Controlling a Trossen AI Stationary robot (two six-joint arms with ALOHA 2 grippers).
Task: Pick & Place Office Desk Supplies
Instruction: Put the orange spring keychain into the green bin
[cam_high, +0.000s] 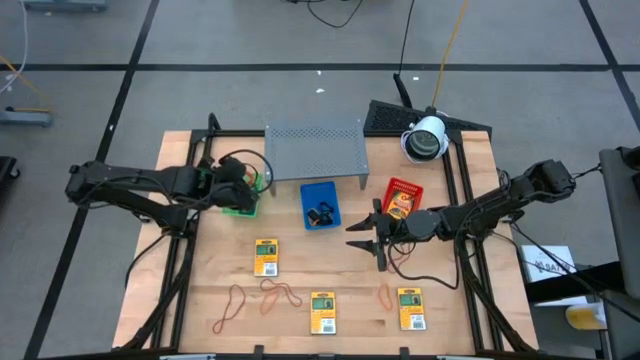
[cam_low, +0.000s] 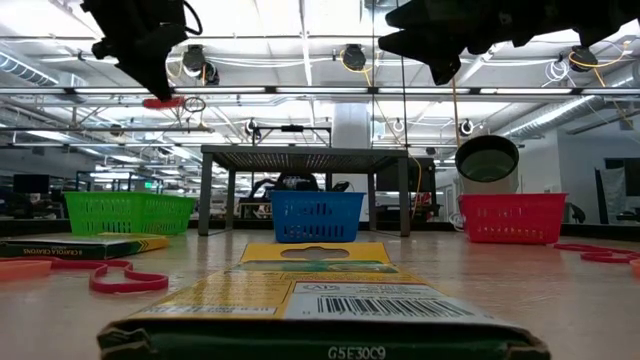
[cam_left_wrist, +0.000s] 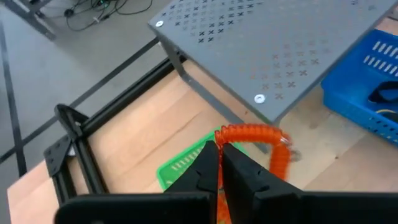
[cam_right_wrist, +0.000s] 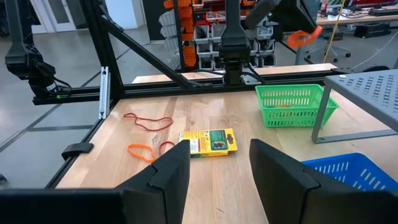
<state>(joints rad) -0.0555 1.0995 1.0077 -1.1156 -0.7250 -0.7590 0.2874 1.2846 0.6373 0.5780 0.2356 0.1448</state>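
One coiled cord (cam_left_wrist: 252, 134) is pinched in our left pincer (cam_left_wrist: 219, 163) above the green tray (cam_high: 240, 205); we should release centrally. Right pincer (cam_right_wrist: 219, 163) is spread.

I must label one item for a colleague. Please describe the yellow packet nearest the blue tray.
Start at the grey perforated shelf, then the blue tray before it. The yellow packet lies flat on the wood, left of and beyond that tray. It alone sits in the upper row; the other two lie near the table's front edge.
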